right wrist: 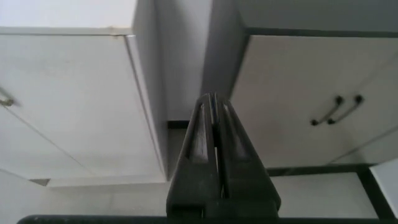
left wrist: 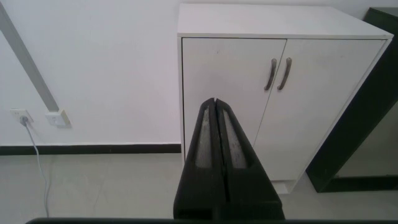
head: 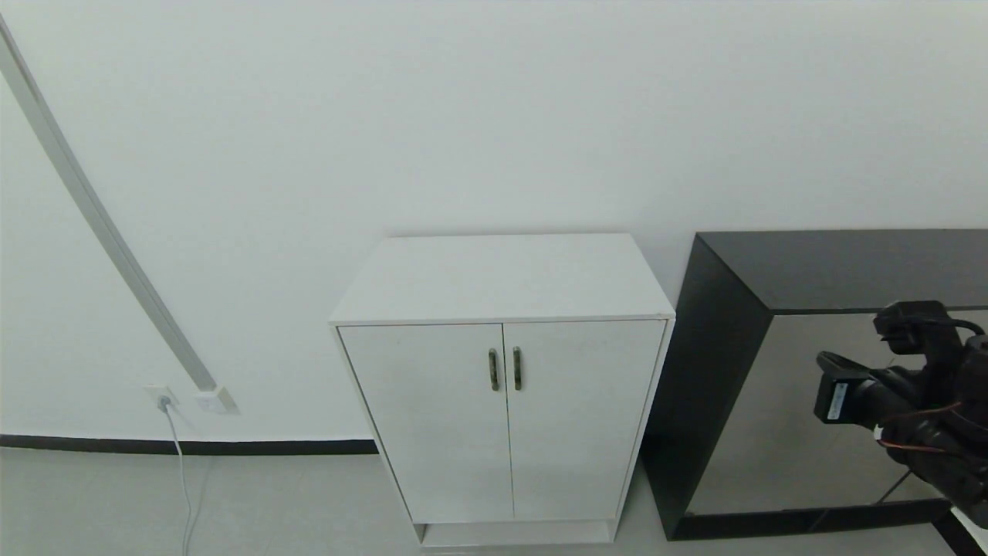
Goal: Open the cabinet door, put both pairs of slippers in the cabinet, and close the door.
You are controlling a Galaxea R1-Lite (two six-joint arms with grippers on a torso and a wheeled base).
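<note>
Both jaws pressed together; right wrist sees dark unit's (right wrist: 74,99) doors and handles

Head view: you look from high, forward and down, standing back. Cabinet (head: 502,386) lower centre of frame, dark unit (head: 718,371) lower right, wall (head: 494,116) above.

Left wrist view: lower, mid range, off toward the socket (left wrist: 20,116) side, sighting along the left gripper (left wrist: 215,101) at the cabinet front.

Right wrist view: close in, sighting along the right gripper (right wrist: 215,96) into the gap between cabinet and dark unit.

You get the cabinet in all three. Head and left wrist share both handles (head: 494,369) and the socket.
</note>
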